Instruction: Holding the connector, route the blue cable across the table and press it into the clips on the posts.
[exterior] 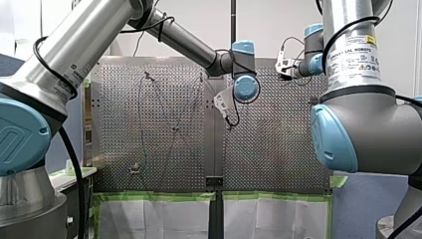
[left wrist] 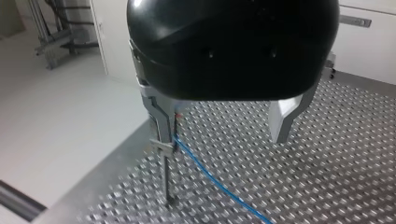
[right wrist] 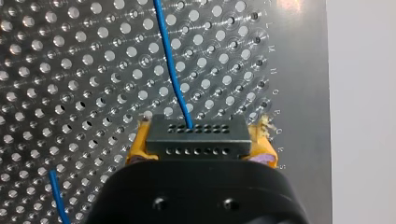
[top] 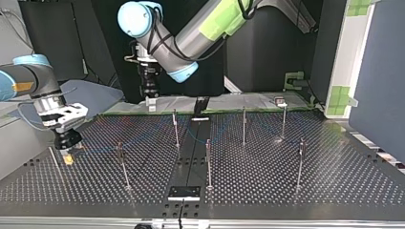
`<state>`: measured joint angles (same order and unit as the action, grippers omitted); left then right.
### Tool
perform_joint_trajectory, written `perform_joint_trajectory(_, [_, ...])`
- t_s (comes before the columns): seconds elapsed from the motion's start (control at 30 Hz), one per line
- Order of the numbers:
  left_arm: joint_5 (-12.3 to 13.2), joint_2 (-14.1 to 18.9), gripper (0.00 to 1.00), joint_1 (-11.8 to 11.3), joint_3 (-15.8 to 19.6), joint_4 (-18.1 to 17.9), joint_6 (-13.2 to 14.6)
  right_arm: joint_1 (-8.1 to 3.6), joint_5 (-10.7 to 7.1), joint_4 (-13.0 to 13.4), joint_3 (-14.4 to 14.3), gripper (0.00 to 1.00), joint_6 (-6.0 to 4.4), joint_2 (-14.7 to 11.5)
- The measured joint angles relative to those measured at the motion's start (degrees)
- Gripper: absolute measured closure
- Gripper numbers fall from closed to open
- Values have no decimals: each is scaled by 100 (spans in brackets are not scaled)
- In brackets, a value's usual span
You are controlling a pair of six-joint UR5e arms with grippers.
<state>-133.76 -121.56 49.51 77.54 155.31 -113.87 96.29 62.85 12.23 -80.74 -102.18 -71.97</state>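
Right wrist view: my right tool (right wrist: 198, 145) is clamped on the black connector (right wrist: 196, 133), yellow pads (right wrist: 135, 147) either side. The blue cable (right wrist: 170, 60) leaves the connector's face and runs ahead over the perforated tabletop (right wrist: 70, 70).

Top view, lower left: this tool sits low over the tabletop; the cable shows only as faint streaks.

Left wrist view: my left tool (left wrist: 224, 128) has its metal fingers (left wrist: 285, 116) apart, one beside a post (left wrist: 166, 177). The cable passes the clip (left wrist: 161, 145), possibly seated.

Front view: fingertips too small to read.
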Motion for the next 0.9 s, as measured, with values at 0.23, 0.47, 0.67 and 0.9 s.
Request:
perform_joint_trajectory(0.23, [132, -36, 0, -87, 363, -363, -363, 5, 0, 0, 0, 100, 10, 2])
perform_joint_trajectory(0.47, [273, -40, 0, -231, 702, -703, -703, 8, 0, 8, 0, 100, 6, 2])
perform_joint_trajectory(0.67, [533, -39, 0, -511, 1006, -1010, -840, 16, -17, 9, 0, 100, -4, 2])
perform_joint_trajectory(0.9, [887, -37, 0, -888, 1385, -1389, -583, 15, -34, 9, 0, 100, -3, 2])
